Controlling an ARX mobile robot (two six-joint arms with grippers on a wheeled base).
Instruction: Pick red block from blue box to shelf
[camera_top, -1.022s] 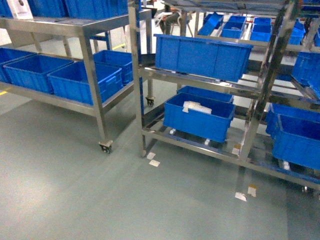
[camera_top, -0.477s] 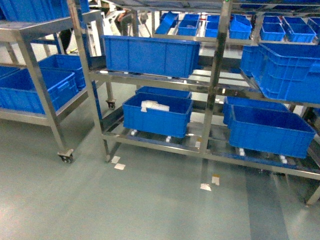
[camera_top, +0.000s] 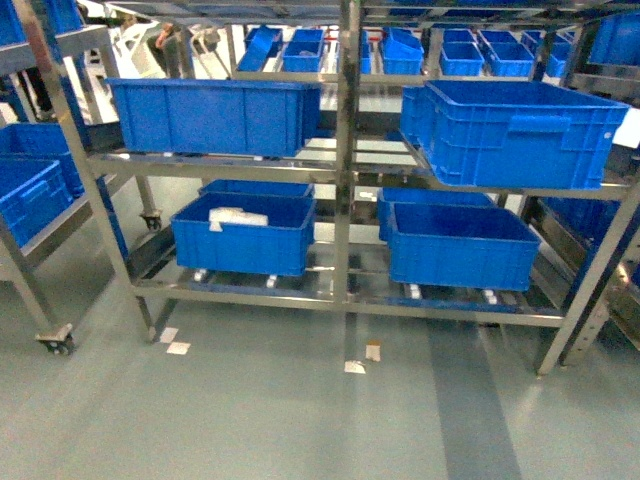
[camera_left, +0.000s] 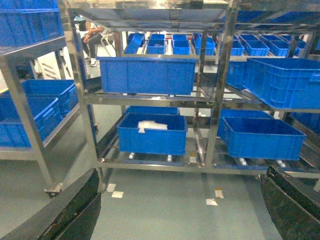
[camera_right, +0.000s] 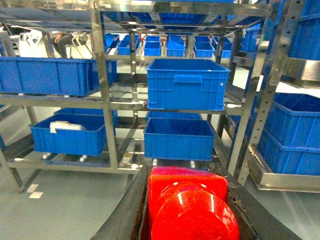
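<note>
Between the right gripper's dark fingers sits the red block, glossy plastic with its round stud facing the wrist camera, clamped and carried. Ahead of it stands the shelf, shiny steel with perforated uprights, its tiers holding ribbed dark blue crates. Picking looks done; next comes approaching and choosing a free rail. The left gripper is spread wide, holding nothing.

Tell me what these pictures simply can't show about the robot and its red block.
- Red block: right wrist view, bottom edge cuts it off; fingers cover its sides.
- Left fingers: left wrist view, bases fall outside the frame.
- Both arms: absent from the head view.
- White contents of the lower left crate: too blurred to identify.
</note>
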